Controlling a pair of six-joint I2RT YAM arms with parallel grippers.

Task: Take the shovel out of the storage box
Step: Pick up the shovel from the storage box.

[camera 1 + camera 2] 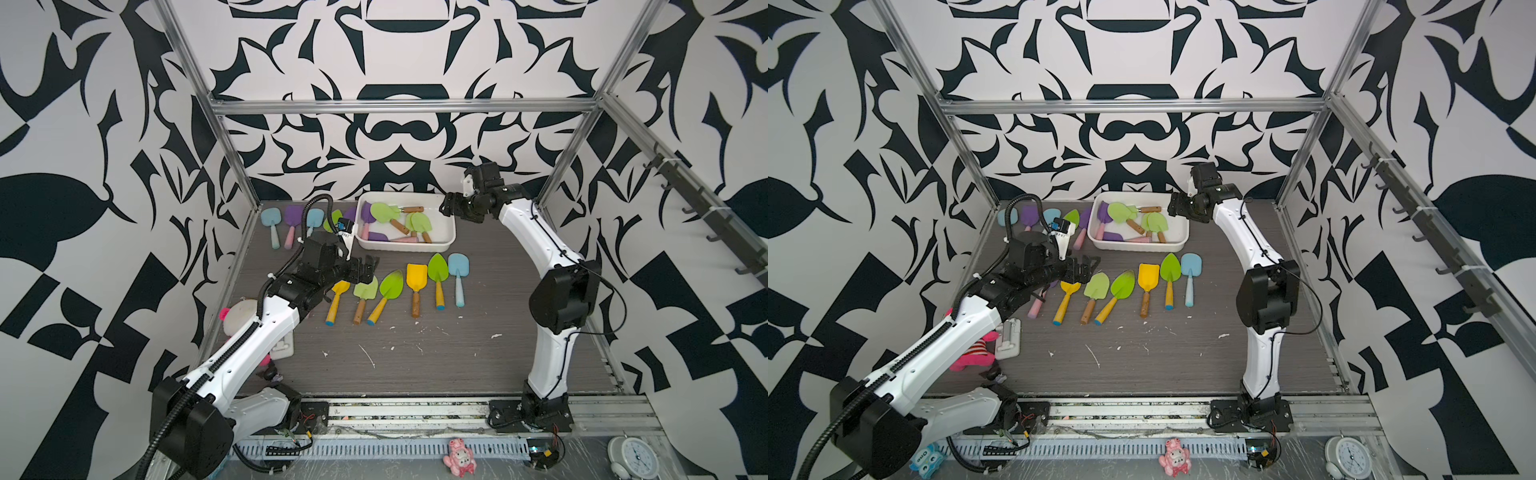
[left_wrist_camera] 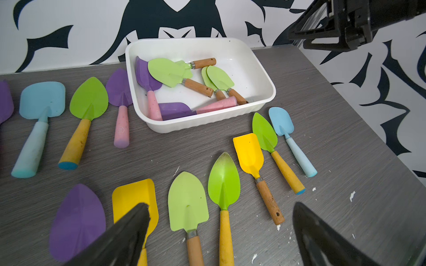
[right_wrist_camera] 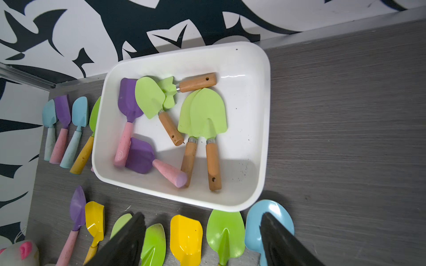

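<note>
Nearest the lens, the left arm (image 1: 249, 345) reaches over 1 end of the front row of shovels (image 1: 417, 278) on the table (image 1: 478, 365); the right arm (image 1: 540, 249) extends toward the far wall. The storage box (image 1: 405, 248) sits at the table's far edge, holding 5 shovels (image 3: 130, 101) and 1 green rake (image 3: 169, 92).

The right gripper (image 1: 445, 208) hangs raised just beside the box's right end, jaws spread and empty. The left gripper (image 1: 369, 268) is spread wide, empty, apart from the box.

Judged step: approach for a pick. The recommended target is the upper pale green shovel (image 3: 208, 115), since its wooden handle (image 3: 213, 165) lies clear of its neighbours. Close across that handle, not the blade, then lift straight so the blade beneath is not dragged and the rim is cleared.

Writing: a round embossed mark (image 2: 121, 132) on 1 pink handle (image 2: 121, 115) is unreadable; nothing else is legible.
</note>
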